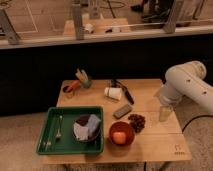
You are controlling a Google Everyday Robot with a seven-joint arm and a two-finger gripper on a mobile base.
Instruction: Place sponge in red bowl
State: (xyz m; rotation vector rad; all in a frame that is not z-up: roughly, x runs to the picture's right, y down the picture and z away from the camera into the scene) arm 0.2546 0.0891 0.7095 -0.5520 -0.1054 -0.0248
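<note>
— Where is the sponge (122, 111)?
— I take it for the flat grey block lying on the table (160, 141), just behind the red bowl (110, 134) and apart from it, with a tipped white cup (113, 93) further back

— And why is nothing on it?
— The gripper (165, 113) hangs at the table's right edge, well apart from the sponge, and I see nothing of the task in it. Whether it is parted or closed I cannot tell. The arm (186, 84) bends over it from the right, so my guess is that the reach has just begun

— Is the bowl free to take it?
— Not quite. A round orange thing (119, 136) sits in it, so the sponge would have to land beside it or on top. The dark heap (136, 121) just right of the sponge may crowd a grasp from that side, while the green tray (70, 108) on the left is out of the way
</note>
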